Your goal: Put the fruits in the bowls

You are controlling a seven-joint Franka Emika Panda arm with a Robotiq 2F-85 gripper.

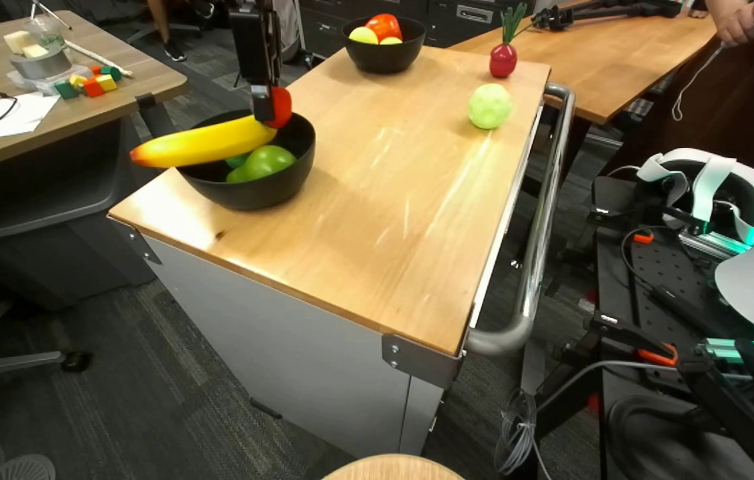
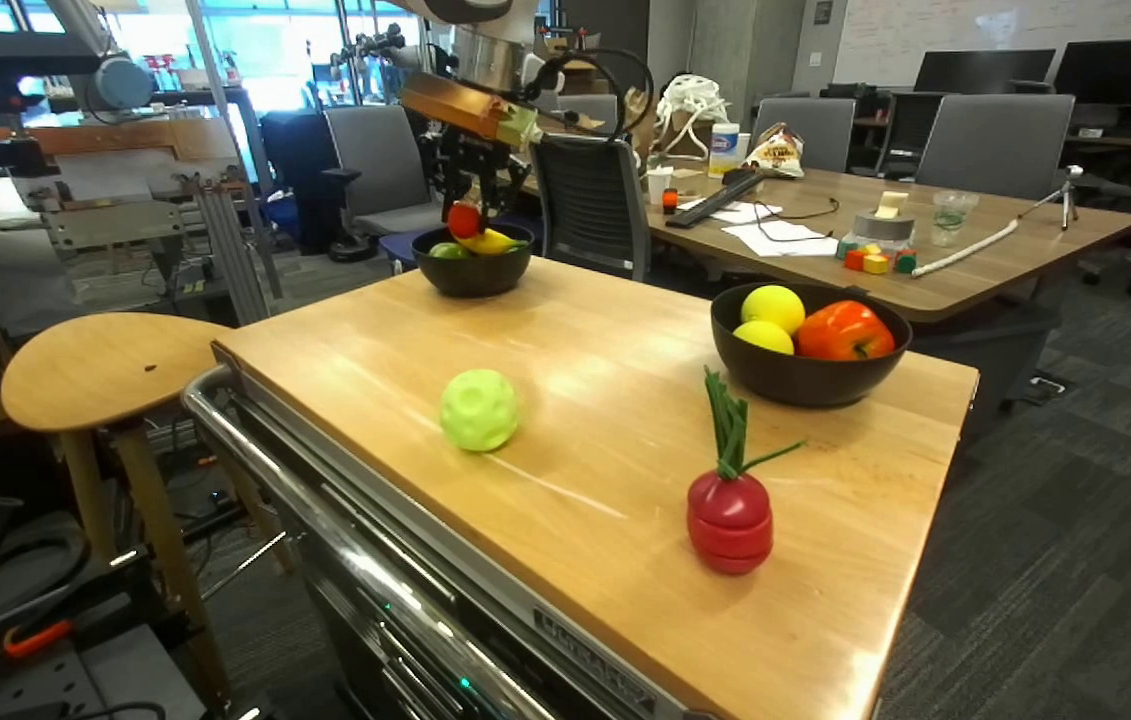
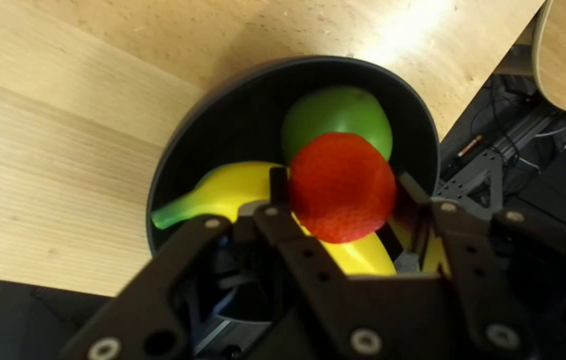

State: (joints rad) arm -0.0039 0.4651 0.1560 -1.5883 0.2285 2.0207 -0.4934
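red fruit (image 3: 341,190) (in gripper (image 3: 344,185))

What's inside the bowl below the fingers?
The bowl holds a green fruit and a banana jutting out. Beneath the banana shows a patch of green, too covered to identify. Anything lower is hidden.

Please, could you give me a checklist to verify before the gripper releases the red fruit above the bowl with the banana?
1. The gripper holds the red fruit: ok, it looks pinched from both sides.
2. Red fruit is over the inside of the bowl: ok, by the wrist view.
3. Bowl stands upright on the tabletop: ok, in both exterior views.
4. Free landing place: not ok; the banana and a green fruit lie below, so it may roll.
5. Red fruit does not touch the banana: cannot tell.
6. No loose items left: not ok; the pale green ball is on the tabletop.
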